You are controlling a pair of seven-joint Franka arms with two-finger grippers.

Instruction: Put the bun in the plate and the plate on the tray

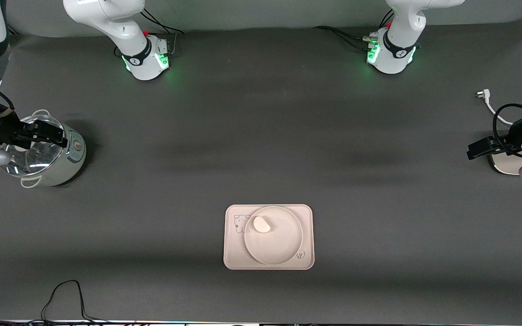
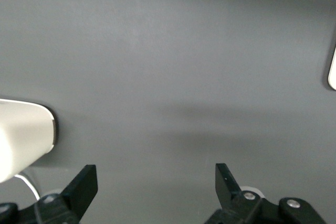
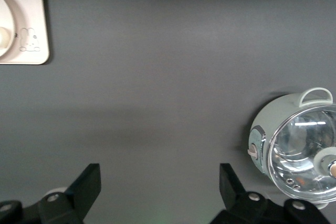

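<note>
the bun [image 1: 262,224] lies in the plate [image 1: 273,246], which sits on the tray [image 1: 231,253] near the front camera, well apart from both empty, wide-open grippers: the right gripper [image 1: 43,136] over the pot [image 1: 68,156], the left gripper [image 1: 480,148] at the left arm's end of the table [image 1: 261,136].

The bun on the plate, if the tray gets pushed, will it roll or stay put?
The bun looks small and rounded, so it could roll. It lies off-centre on the plate, whose raised rim would probably catch it. The plate sits loose on the tray, so it may slide.
</note>
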